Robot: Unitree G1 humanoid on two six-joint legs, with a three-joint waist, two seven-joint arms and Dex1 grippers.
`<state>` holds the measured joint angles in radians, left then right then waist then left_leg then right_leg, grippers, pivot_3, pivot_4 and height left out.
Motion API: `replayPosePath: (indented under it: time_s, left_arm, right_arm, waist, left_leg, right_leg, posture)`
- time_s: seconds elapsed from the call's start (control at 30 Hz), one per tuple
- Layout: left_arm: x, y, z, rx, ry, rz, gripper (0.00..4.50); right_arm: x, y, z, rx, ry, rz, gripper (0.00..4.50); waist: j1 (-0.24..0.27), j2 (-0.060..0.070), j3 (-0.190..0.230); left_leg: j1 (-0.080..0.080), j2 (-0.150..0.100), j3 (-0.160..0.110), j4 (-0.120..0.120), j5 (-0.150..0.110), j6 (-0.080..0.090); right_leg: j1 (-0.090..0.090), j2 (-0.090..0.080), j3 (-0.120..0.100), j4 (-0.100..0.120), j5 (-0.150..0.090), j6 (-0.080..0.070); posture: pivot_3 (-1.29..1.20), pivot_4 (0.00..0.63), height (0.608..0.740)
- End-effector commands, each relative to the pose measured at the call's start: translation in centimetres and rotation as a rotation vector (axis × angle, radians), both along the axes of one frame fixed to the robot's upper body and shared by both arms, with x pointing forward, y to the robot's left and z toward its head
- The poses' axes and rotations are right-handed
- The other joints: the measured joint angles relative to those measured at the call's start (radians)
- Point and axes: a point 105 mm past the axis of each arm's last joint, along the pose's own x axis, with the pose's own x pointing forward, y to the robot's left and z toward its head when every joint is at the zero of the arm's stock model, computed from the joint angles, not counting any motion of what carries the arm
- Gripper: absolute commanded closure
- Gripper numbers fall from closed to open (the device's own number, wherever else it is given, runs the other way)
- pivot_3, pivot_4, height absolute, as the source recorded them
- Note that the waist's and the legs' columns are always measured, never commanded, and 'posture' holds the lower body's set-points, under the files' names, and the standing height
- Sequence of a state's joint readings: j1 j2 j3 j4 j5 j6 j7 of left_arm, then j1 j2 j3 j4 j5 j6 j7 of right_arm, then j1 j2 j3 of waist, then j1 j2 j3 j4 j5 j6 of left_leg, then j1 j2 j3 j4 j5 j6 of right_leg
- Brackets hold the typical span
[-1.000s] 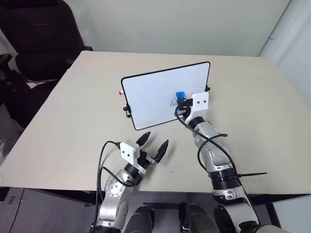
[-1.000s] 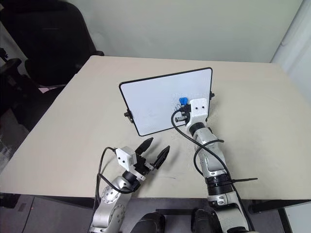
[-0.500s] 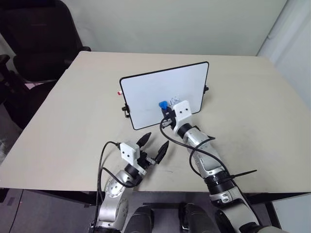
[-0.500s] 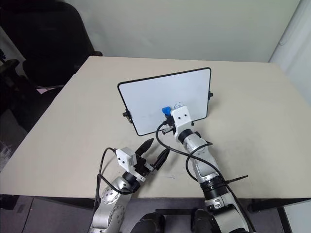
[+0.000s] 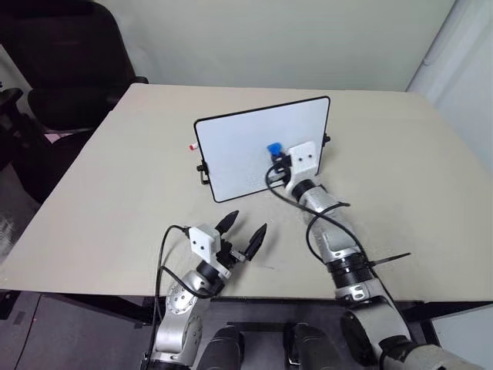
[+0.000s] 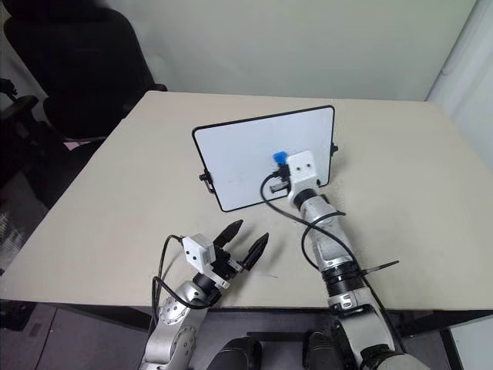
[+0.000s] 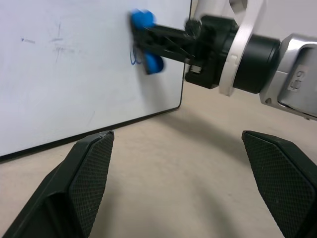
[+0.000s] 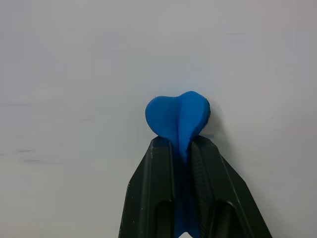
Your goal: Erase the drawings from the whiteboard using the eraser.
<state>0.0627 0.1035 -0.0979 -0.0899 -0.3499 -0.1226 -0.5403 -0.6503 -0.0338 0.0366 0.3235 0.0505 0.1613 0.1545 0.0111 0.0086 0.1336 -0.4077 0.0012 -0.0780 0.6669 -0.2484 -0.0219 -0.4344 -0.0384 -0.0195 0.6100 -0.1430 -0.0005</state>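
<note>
Each end effector has two black tapered fingers with cross-hatched inner pads. Just behind the left end effector (image 5: pixel 243 235) and the right end effector (image 5: pixel 277 158) sits a white boxy wrist housing with small dark dots, then silver segmented arms with black joint rings; black cables loop alongside.

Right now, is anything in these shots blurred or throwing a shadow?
Left wrist view: the eraser is motion-smeared against the whiteboard, and the right gripper's arm throws a soft shadow on the table. Right wrist view: the eraser is sharp between the shut fingers. Eye views: even, glare-free light.
</note>
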Motion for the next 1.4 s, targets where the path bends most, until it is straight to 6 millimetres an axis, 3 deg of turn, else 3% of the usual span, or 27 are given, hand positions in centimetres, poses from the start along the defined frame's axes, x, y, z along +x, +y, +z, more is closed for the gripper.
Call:
replayPosePath:
  time_s: [0.03,0.17,0.37,0.6,0.9,1.0,1.4]
  left_arm:
    - [-0.1,-0.4,1.1,-0.011,-0.042,-0.017,0.00]
    - [-0.2,-0.5,1.1,-0.011,-0.042,-0.023,0.00]
    - [-0.1,-0.5,1.1,-0.011,-0.040,-0.022,0.00]
    - [-0.1,-0.5,1.1,-0.012,-0.041,-0.020,0.00]
    - [-0.3,-0.3,1.2,-0.012,-0.044,-0.010,0.00]
    - [-0.3,-0.3,1.3,-0.012,-0.044,-0.006,0.00]
    - [-0.2,-0.2,1.3,-0.015,-0.045,-0.005,0.00]
  right_arm:
    - [0.6,-1.2,1.0,0.007,-0.035,-0.070,4.29]
    - [1.0,-2.1,0.3,-0.010,-0.009,-0.128,4.29]
    - [-0.2,1.5,0.4,-0.018,-0.024,-0.002,4.29]
    - [-1.8,5.3,0.2,-0.039,-0.023,0.126,4.29]
    - [-3.9,8.8,0.0,-0.082,-0.034,0.297,4.29]
    - [-3.3,8.4,0.1,-0.076,-0.028,0.266,4.29]
    - [0.8,1.7,0.4,-0.030,0.020,-0.004,4.29]
  waist:
    - [-0.002,0.000,0.000]
    - [-0.007,0.000,0.000]
    - [-0.017,0.001,0.000]
    - [-0.039,0.001,0.000]
    - [-0.030,0.001,0.001]
    - [-0.025,0.001,0.001]
    - [-0.015,0.002,0.001]
  left_leg:
    - [0.000,0.000,0.000,0.000,0.000,0.000]
    - [0.000,0.001,0.000,-0.001,0.000,0.000]
    - [0.000,0.002,0.000,-0.001,0.002,0.002]
    - [-0.001,0.003,0.002,-0.003,0.000,0.006]
    - [-0.002,0.004,0.002,-0.003,-0.002,-0.003]
    - [-0.003,0.004,0.002,-0.003,-0.002,-0.003]
    - [-0.003,0.004,0.002,-0.002,0.001,-0.003]
  right_leg:
    - [0.000,0.000,0.000,0.000,0.000,0.000]
    - [-0.001,0.000,0.000,0.001,0.001,0.001]
    - [-0.003,0.000,-0.002,0.000,0.002,0.007]
    - [-0.006,0.001,-0.002,0.000,0.004,-0.003]
    - [-0.006,0.002,-0.002,0.000,0.002,0.001]
    - [-0.006,0.002,-0.002,0.000,0.005,-0.004]
    - [-0.005,0.001,-0.001,-0.001,0.003,0.000]
  posture:
    - [0.00,0.150,0.740]
    - [0.00,0.150,0.740]
    - [0.00,0.150,0.740]
    - [0.00,0.150,0.740]
    - [0.00,0.150,0.740]
    - [0.00,0.150,0.740]
    - [0.00,0.150,0.740]
